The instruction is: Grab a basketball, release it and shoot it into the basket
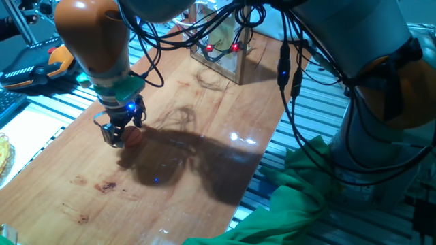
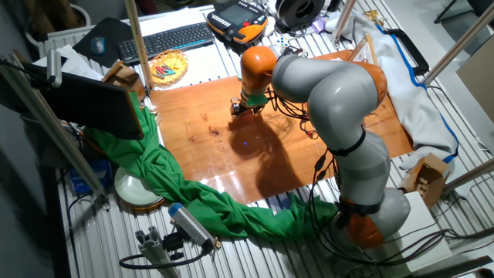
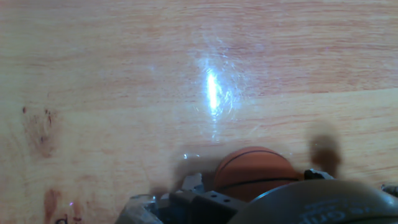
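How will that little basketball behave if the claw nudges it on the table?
The basketball is round and the wooden table looks glossy and flat, so it probably rolls away easily. It is tiny beside the claw, so likely light and prone to squirting out.

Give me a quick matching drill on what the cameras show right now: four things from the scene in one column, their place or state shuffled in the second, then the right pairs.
Things:
1. basketball
2. basket
3. green cloth
4. keyboard

Places or states:
A. draped along the table's edge and off it
B. at the gripper fingertips, low over the wooden table
C. beyond the wooden table, beside a mouse
D. upright at the far end of the table, away from the gripper

Pairs: 1-B, 2-D, 3-A, 4-C
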Robot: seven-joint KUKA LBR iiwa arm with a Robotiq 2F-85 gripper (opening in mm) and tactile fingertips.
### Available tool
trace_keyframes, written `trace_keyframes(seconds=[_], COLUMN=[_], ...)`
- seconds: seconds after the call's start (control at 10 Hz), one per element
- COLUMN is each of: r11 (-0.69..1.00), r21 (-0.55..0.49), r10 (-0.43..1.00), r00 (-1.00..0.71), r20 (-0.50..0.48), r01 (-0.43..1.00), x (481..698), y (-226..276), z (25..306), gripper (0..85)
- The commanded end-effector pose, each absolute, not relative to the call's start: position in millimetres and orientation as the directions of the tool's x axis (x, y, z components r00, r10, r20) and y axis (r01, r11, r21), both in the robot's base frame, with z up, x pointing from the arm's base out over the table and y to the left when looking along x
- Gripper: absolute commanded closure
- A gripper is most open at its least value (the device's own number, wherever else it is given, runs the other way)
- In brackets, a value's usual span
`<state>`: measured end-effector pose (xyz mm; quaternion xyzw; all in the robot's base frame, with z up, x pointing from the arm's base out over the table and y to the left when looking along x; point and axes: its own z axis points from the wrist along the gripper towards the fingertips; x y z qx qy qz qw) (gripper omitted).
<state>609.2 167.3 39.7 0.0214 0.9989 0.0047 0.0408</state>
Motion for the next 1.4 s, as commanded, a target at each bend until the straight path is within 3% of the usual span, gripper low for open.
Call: trace_keyframes(seconds=[0.0, 0.4, 0.6, 1.0, 1.1, 1.3], r11=[0.999, 0.999, 0.999, 1.0, 1.0, 1.0], r21=[0.014, 0.013, 0.012, 0.013, 0.01, -0.001], r10=[0.042, 0.04, 0.034, 0.011, 0.003, 0.001], r00=[-0.996, -0.996, -0.995, -0.997, -0.997, -0.998], r20=[-0.081, -0.086, -0.089, -0.078, -0.075, -0.069], r01=[0.041, 0.039, 0.033, 0.01, 0.002, 0.001], x=[609.2, 609.7, 610.0, 609.6, 609.5, 609.3], y=[167.4, 168.0, 168.0, 167.9, 167.6, 166.1], z=[38.6, 35.9, 34.3, 40.7, 44.5, 55.9], gripper=[5.0, 7.7, 13.3, 48.7, 62.3, 75.3])
